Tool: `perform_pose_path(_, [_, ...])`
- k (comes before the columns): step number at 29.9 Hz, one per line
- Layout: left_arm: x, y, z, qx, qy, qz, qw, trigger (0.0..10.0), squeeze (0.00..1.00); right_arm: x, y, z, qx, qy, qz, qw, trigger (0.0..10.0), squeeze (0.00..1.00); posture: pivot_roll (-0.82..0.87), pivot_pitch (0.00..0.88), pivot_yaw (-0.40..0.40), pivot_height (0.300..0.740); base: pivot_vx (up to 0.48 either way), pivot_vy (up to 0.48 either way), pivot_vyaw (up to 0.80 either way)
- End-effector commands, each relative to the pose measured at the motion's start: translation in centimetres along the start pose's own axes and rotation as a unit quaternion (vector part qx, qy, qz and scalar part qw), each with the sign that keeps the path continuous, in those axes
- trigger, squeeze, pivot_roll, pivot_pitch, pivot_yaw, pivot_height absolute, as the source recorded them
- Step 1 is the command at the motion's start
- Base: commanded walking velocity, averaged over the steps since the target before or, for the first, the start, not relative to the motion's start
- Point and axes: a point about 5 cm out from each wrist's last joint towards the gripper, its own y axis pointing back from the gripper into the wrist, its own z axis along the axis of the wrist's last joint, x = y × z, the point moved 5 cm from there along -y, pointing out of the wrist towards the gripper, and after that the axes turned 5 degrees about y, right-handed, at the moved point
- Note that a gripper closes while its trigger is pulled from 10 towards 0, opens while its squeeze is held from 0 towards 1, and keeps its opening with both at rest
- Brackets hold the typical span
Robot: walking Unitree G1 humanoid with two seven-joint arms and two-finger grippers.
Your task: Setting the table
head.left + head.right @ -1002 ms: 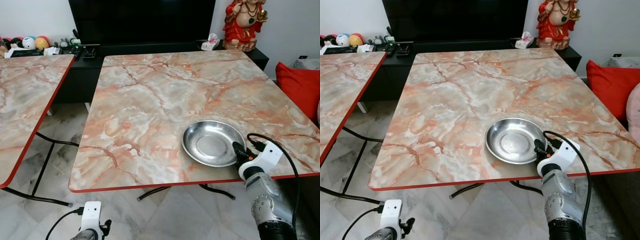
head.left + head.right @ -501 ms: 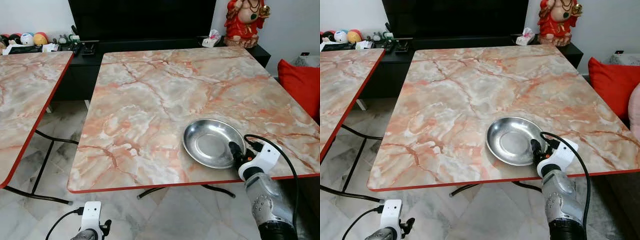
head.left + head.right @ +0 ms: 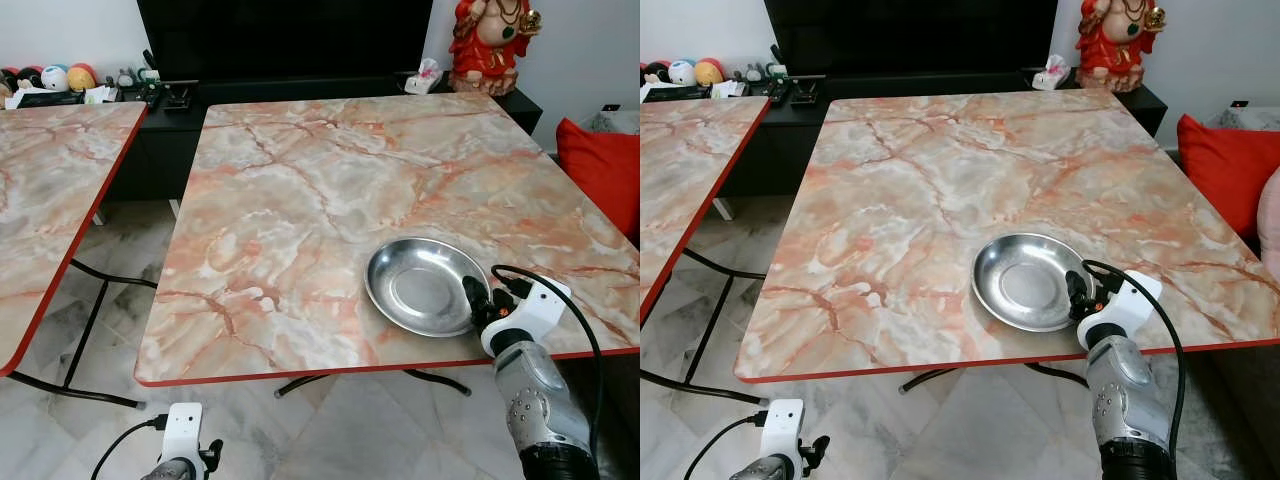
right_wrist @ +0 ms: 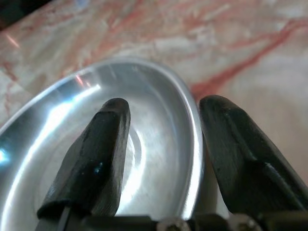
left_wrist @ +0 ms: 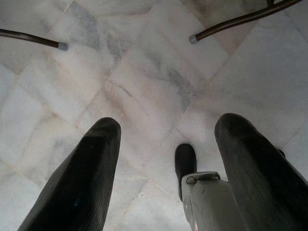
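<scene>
Right wrist view: right gripper (image 4: 159,159) fingers apart, straddling the steel plate (image 4: 72,139) rim.

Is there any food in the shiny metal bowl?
No, the shiny round metal bowl on the marble-patterned table holds nothing but bare metal.

Even, soft daylight fills the head views; the marble worktop (image 3: 330,190) reads bright and sharp, with a faint pale sheen around its middle. The steel dish (image 3: 421,285) near the worktop's front edge mirrors the light as a pale patch in its bowl. Under the worktop, the floor (image 3: 120,330) carries only weak, diffuse shadow. In the right wrist view the dish (image 4: 144,144) shows streaky white glare and is soft, and the near black fingers (image 4: 94,159) are blurred. The left wrist view is evenly lit, its floor tiles (image 5: 144,86) crisp, its fingers (image 5: 82,183) out of focus
</scene>
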Motion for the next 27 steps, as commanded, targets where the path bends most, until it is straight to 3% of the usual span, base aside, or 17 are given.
perform_pose_path(1, [0.3, 0.1, -0.7, 0.011, 0.000, 0.005, 1.000, 10.0, 0.00, 0.5, 0.0, 1.5, -0.033, -0.003, 0.008, 0.999, 10.0, 0.00, -0.03, 0.016, 0.011, 0.740, 0.000, 0.000, 0.00])
perform_pose_path(5, [0.4, 0.1, -0.6, 0.010, 0.000, 0.005, 1.000, 10.0, 0.00, 0.6, 0.1, 2.9, -0.073, 0.014, 0.006, 0.997, 10.0, 0.00, -0.03, 0.016, 0.012, 0.740, 0.000, 0.000, 0.00])
perform_pose_path(7, [0.4, 0.1, -0.6, 0.008, -0.001, 0.006, 1.000, 10.0, 0.00, 0.7, 0.6, 4.9, -0.135, 0.031, -0.010, 0.990, 10.0, 0.00, -0.04, 0.014, 0.013, 0.740, 0.000, 0.000, 0.00])
perform_pose_path(9, [0.5, 0.1, -0.5, 0.007, -0.002, 0.006, 1.000, 10.0, 0.00, 0.9, 0.9, 5.5, -0.155, 0.035, -0.014, 0.987, 10.0, 0.00, -0.04, 0.014, 0.013, 0.740, 0.000, 0.000, 0.00])
perform_pose_path(11, [0.5, 0.1, -0.4, 0.004, -0.001, 0.007, 1.000, 10.0, 0.00, 2.2, 1.4, 5.9, -0.180, 0.064, 0.007, 0.981, 10.0, 0.00, -0.04, 0.015, 0.013, 0.740, 0.000, 0.000, 0.00])
perform_pose_path(19, [0.7, 0.1, -0.3, 0.001, 0.001, 0.009, 1.000, 10.0, 0.00, 3.8, 2.5, 6.4, -0.223, 0.088, 0.024, 0.970, 10.0, 0.00, -0.04, 0.013, 0.010, 0.740, 0.000, 0.000, 0.00])
perform_pose_path(27, [0.8, 0.1, -0.3, 0.000, 0.000, 0.011, 1.000, 10.0, 0.00, 4.6, 3.1, 4.4, -0.211, 0.121, 0.037, 0.969, 10.0, 0.00, -0.04, 0.000, 0.004, 0.740, 0.000, 0.000, 0.00])
